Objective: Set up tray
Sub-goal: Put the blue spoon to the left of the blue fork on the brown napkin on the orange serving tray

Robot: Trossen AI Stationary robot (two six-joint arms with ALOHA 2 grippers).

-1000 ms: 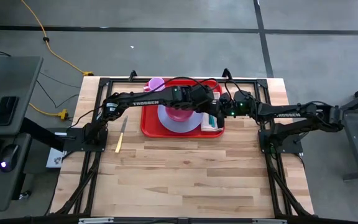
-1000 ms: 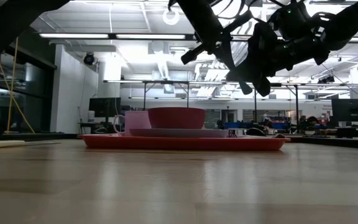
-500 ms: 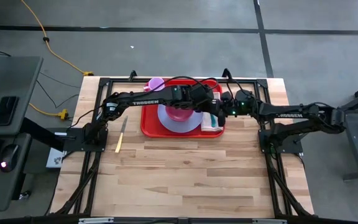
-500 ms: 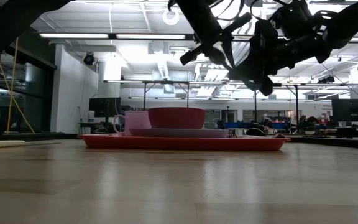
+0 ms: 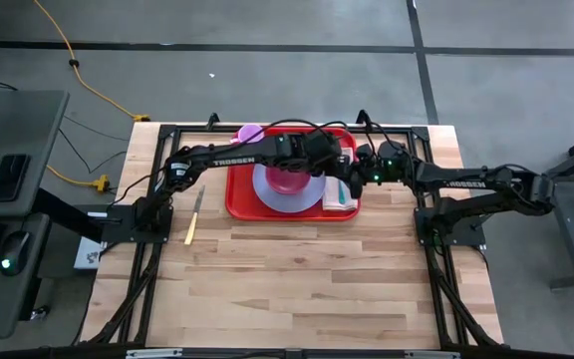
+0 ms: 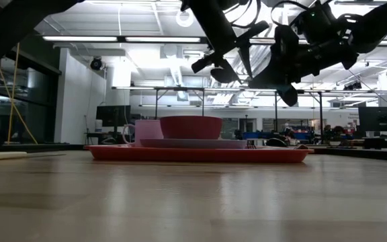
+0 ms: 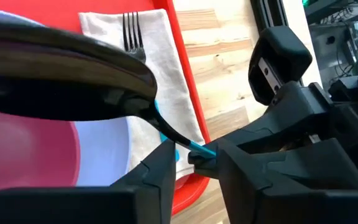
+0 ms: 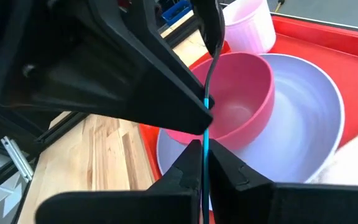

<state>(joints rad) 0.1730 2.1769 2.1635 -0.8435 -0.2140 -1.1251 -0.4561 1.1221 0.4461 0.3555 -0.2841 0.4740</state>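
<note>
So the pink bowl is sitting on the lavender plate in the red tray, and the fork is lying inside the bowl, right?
Not quite. The pink bowl does sit on the lavender plate in the red tray, but the fork is not in the bowl. The left wrist view shows it lying on the napkin beside the plate, at the tray's edge.

A grey concrete floor (image 5: pixel 267 60) crossed by dark seams surrounds the pale wooden plank surface (image 5: pixel 297 269). A yellow cable (image 5: pixel 68 50) trails at upper left. A grey desk (image 5: pixel 8 179) stands at left. Long ceiling lights (image 6: pixel 113 39) glow overhead.
</note>
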